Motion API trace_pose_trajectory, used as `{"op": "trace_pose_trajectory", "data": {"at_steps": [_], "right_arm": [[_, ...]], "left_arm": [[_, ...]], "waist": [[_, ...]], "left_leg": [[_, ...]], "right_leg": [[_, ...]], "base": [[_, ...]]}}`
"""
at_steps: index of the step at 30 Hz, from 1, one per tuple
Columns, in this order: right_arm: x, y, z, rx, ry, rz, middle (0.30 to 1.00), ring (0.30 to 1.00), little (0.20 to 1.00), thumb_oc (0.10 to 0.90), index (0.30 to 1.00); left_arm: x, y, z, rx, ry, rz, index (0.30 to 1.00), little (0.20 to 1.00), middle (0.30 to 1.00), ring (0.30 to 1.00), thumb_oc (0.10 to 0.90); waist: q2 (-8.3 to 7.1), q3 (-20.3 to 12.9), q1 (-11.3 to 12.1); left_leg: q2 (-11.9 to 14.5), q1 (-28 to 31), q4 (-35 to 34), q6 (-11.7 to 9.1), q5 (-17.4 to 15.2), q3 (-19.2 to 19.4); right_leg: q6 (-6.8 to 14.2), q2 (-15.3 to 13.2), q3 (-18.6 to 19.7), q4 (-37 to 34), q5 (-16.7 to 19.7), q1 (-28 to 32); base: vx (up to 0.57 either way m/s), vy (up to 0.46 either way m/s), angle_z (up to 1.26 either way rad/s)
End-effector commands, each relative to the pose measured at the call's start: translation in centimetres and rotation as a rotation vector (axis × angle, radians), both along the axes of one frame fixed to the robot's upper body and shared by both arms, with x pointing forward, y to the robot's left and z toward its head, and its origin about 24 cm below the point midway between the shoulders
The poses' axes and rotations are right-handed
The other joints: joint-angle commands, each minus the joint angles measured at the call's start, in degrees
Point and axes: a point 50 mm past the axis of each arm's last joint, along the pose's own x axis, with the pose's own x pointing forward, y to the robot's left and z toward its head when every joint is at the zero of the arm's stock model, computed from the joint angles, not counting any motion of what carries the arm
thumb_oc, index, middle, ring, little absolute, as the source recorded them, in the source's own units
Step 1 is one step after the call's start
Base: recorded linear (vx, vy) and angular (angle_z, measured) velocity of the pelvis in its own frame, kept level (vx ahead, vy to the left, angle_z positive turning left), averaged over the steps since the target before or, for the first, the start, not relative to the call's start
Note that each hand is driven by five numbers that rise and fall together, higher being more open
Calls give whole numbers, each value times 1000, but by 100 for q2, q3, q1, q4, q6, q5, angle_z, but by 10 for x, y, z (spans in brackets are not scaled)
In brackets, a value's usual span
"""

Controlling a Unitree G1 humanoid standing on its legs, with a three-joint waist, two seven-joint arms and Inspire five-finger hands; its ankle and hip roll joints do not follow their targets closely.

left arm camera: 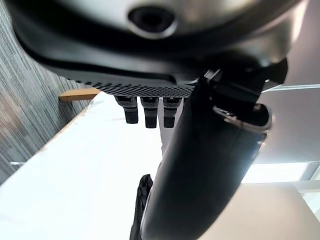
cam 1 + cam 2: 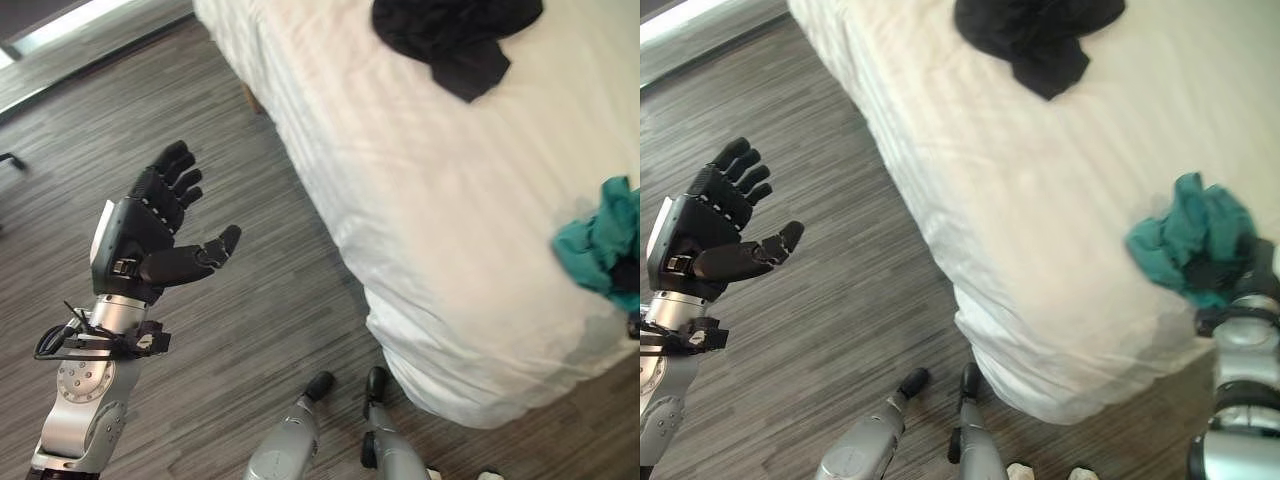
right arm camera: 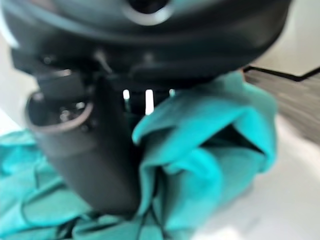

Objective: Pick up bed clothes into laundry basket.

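Teal garment (image 2: 1188, 245) bunched just above the white bed (image 2: 1040, 220), right at the right hand (image 2: 1225, 272), near the bed's corner edge. Wrapped around and against that hand, folds rising above the dark fingers (image 3: 134, 107) and spilling to both sides in the right wrist view. Thumb (image 3: 82, 150) pressed against the teal cloth, cloth bulging up between thumb and fingers, so clamped on the garment as far as can be seen; fingertips themselves buried in the folds.

Farther along the bed from the right hand, well apart from the teal heap, a black garment (image 2: 455, 35) lying crumpled on the white cover, one flap pointing back toward the robot.

Out to the other side, well clear of the mattress and over the grey wood-look floor (image 2: 250, 300), the left hand (image 2: 150, 235) raised, palm turned toward the bed. Fingers (image 2: 170, 180) spread and only slightly bent, thumb stuck out sideways, holding nothing. Past the fingers in the left wrist view, the white bed surface and a strip of wooden frame (image 1: 77, 94) beneath it.
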Motion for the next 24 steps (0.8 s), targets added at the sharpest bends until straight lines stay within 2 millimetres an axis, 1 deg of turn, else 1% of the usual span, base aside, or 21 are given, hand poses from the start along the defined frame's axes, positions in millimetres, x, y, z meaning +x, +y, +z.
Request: {"op": "trace_pose_trajectory", "data": {"at_steps": [1,2,3,4,5,6,7,8,9,10,11,13,14,15,16,17,18,19,20,24], "right_arm": [[-64,-9,-46,24,224,-35,300,300,300,400,300],[-67,-11,-40,12,187,-48,300,300,300,400,300],[-64,-10,-29,13,108,-51,300,300,300,400,300],[-65,-10,-29,13,108,-53,300,300,300,400,300],[-65,-7,-24,28,39,-47,300,300,300,400,300],[-65,-6,-10,48,-92,-57,300,300,300,400,300],[-65,-6,-10,48,-92,-58,300,300,300,400,300],[-66,1,9,42,-238,-38,300,300,300,400,300],[-65,3,16,52,-305,-32,300,300,300,400,300],[-64,7,18,92,-365,-11,300,300,300,400,300],[-63,17,22,183,-489,34,300,300,300,400,300],[-64,34,15,304,-592,92,300,300,300,400,300],[-64,43,14,339,-623,127,300,300,300,400,300],[-65,51,13,367,-637,155,300,300,300,400,300],[-62,59,14,404,-654,204,300,300,300,400,300],[-62,68,12,478,-685,246,300,300,300,400,300],[-61,77,9,497,-671,281,300,300,300,400,300],[-58,85,12,492,-651,329,300,300,300,400,300],[-24,126,-16,624,-556,374,300,300,300,400,300],[-27,127,-23,649,-544,351,300,300,300,400,300]], "left_arm": [[-17,8,48,-11,-313,47,900,900,900,900,800],[-18,9,47,-14,-309,49,900,900,900,900,800],[-19,9,48,-23,-319,51,900,900,900,900,800],[-19,9,48,-24,-319,49,900,900,900,900,800],[-20,10,47,-28,-322,55,900,900,900,900,800],[-21,10,46,-38,-321,56,900,900,900,900,800],[-21,9,46,-38,-321,56,900,900,900,900,800],[-22,9,43,-47,-322,66,900,900,900,900,800],[-22,8,43,-54,-325,66,900,900,900,900,800],[-22,5,41,-70,-325,60,900,900,900,900,800],[-21,2,39,-92,-323,51,900,900,900,900,800],[-21,-1,33,-126,-307,46,900,900,900,900,800],[-22,-3,32,-137,-305,43,900,900,900,900,800],[-23,-3,30,-136,-293,42,900,900,900,900,800],[-23,-5,30,-140,-290,30,900,900,900,900,800],[-23,-7,29,-146,-283,15,900,900,900,900,800],[-23,-7,27,-153,-270,18,900,900,900,900,800],[-23,-7,27,-161,-270,20,900,900,900,900,800],[-24,7,-87,-292,271,235,900,900,900,900,800],[-24,4,-89,-303,276,227,900,900,900,900,800]], "waist": [[408,-99,-585],[385,-183,-622],[339,-276,-706],[341,-270,-696],[290,-371,-751],[209,-553,-831],[209,-548,-820],[134,-752,-940],[102,-856,-989],[79,-946,-1016],[55,-1001,-1060],[12,-1158,-1113],[-7,-1209,-1158],[-17,-1287,-1173],[-36,-1324,-1198],[-45,-1379,-1210],[-59,-1450,-1220],[-65,-1476,-1228],[141,-1493,-979],[152,-1535,-981]], "left_leg": [[75,270,-1198,6,825,-92],[85,336,-1204,22,793,-44],[106,442,-1197,46,701,20],[103,432,-1203,40,733,22],[112,505,-1204,57,693,78],[130,681,-1203,107,596,183],[132,688,-1203,108,594,189],[168,853,-1209,149,510,297],[187,912,-1220,166,478,328],[204,974,-1227,186,444,375],[208,1025,-1211,191,437,409],[244,1137,-1247,234,364,499],[244,1149,-1242,227,407,523],[261,1227,-1258,252,332,575],[254,1230,-1254,236,380,599],[259,1260,-1262,244,368,627],[274,1336,-1270,280,282,677],[281,1364,-1267,286,276,715],[710,1382,-1063,206,179,1767],[726,1395,-1098,187,225,1704]], "right_leg": [[217,130,228,91,-600,299],[230,129,232,69,-588,346],[243,127,265,59,-618,446],[251,123,270,50,-585,438],[271,130,286,38,-563,483],[294,165,392,34,-551,600],[294,166,398,33,-550,607],[325,181,491,38,-540,725],[336,186,528,27,-539,766],[343,185,565,20,-531,805],[361,189,623,33,-498,843],[373,188,659,1,-518,920],[400,178,692,23,-452,914],[394,190,705,-1,-500,983],[416,183,739,13,-435,967],[423,179,765,-4,-428,989],[427,177,785,-38,-454,1056],[438,180,818,-33,-442,1072],[309,-177,35,164,-1034,1655],[273,-150,11,119,-1066,1749]], "base": [[14,113,-30],[42,120,-28],[16,66,-22],[29,62,-22],[39,93,-39],[56,90,-34],[78,126,-48],[51,100,-40],[70,126,-61],[14,91,-57],[49,71,-49],[34,59,-29],[35,50,-26],[-12,44,-18],[22,40,-19],[16,41,-20],[57,40,-20],[50,28,-9],[0,0,0],[-21,-53,-2]]}}
